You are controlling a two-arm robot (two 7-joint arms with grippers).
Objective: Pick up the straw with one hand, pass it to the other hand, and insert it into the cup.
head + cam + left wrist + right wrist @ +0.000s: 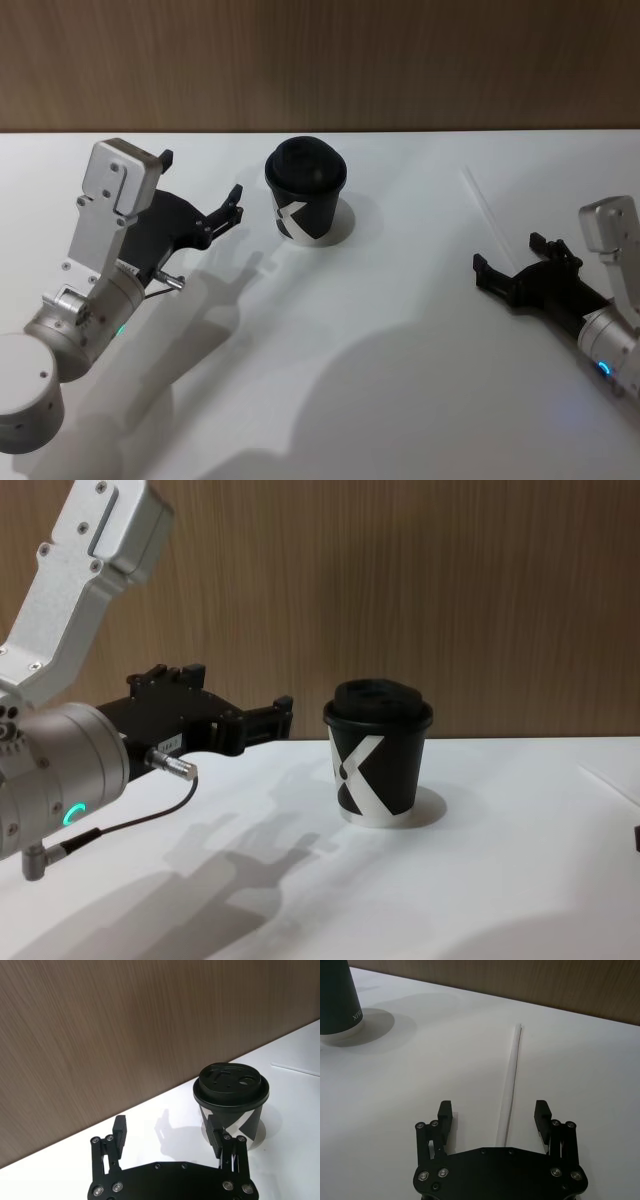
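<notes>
While the straw (pixel 511 1085) lies flat on the worktop (pixel 400 350) right of the cup (pixel 308 200), we judge pickup in hand: right gripper (pixel 493 1110) fingers spread astride it, next lower and pinch; left gripper (pixel 167 1125) spread beside cup.

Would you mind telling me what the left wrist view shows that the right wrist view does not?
Left wrist view alone of the two: the left end effector, open and empty, facing the cup, whose domed lid is seen from above. Right wrist view alone: the right end effector, open, with the straw lying flat on the table between its fingers, touching neither. Shared: the cup (its lower side in the right wrist view), the straw (a faint distant line in the left wrist view), the table and the wooden wall.
</notes>
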